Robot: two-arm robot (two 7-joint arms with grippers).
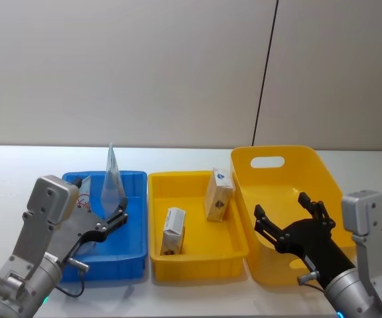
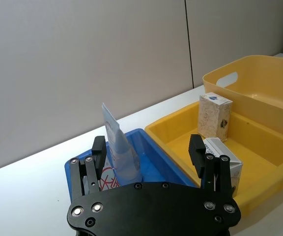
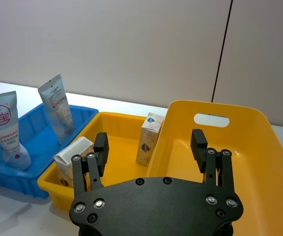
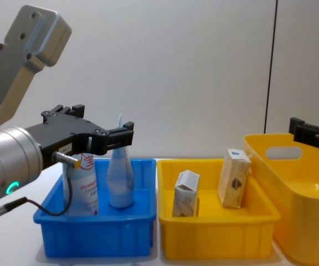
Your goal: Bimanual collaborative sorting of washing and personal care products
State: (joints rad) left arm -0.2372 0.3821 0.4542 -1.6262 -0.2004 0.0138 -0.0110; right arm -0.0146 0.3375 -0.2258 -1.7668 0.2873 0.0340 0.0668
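Two pale squeeze tubes stand upright in the blue bin (image 1: 132,255): a plain tube (image 1: 111,177) and, beside it, the tube with a red round logo (image 3: 6,129). My left gripper (image 1: 105,211) hovers open over that bin, just short of the plain tube (image 2: 118,150), holding nothing. Two small beige-white cartons stand in the shallow yellow bin (image 1: 197,260): one carton (image 1: 218,193) at the back right, the other carton (image 1: 173,230) near the front left. Over the deep yellow bin (image 1: 314,165) my right gripper (image 1: 280,207) is open, with nothing between its fingers.
The three bins stand side by side on a white table (image 1: 18,165), blue on the left and deep yellow on the right. A grey wall with a dark vertical seam (image 1: 265,73) rises behind. The deep yellow bin holds nothing visible.
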